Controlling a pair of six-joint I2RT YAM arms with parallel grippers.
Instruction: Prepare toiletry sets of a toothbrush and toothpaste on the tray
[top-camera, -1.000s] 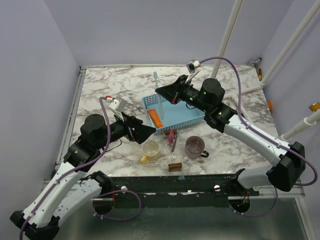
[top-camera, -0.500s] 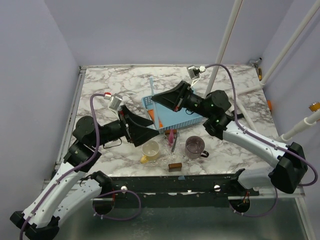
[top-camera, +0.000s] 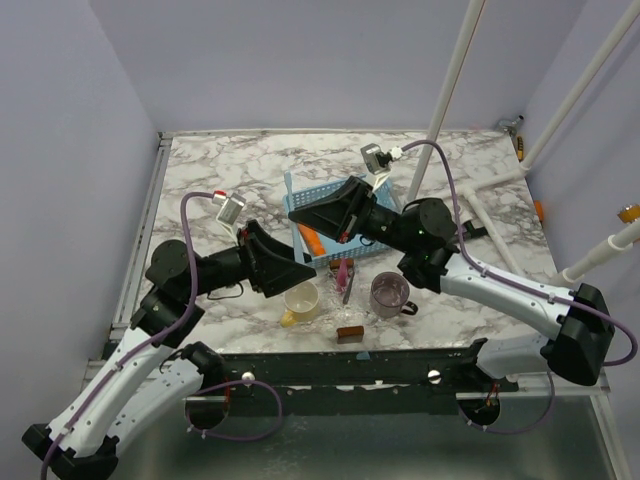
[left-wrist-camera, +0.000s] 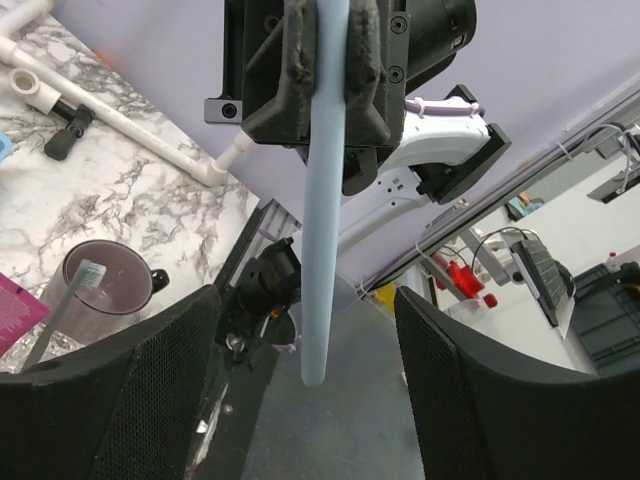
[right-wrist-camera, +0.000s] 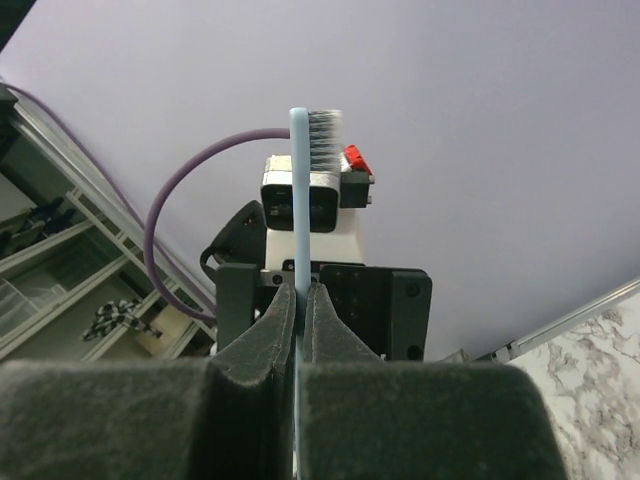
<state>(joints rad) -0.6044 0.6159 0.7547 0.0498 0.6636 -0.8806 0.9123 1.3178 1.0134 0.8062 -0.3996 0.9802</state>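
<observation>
Toothbrush (left-wrist-camera: 322, 200), light blue, is up in the air between the two arms. On the near side the left gripper (left-wrist-camera: 307, 295) stands open, one finger on either side of the handle's free end with gaps showing, and just beyond it the right gripper (left-wrist-camera: 328, 120) is clamped on the handle. Below them, a pink toothpaste (top-camera: 343, 272) lies on a clear tray just near of the blue basket, and an orange toothpaste (top-camera: 312, 241) lies inside the basket toward its left end.

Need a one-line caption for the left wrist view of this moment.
Right tool pinches the light blue toothbrush, whose handle end sits between the open fingers of the left tool, not yet gripped.
</observation>
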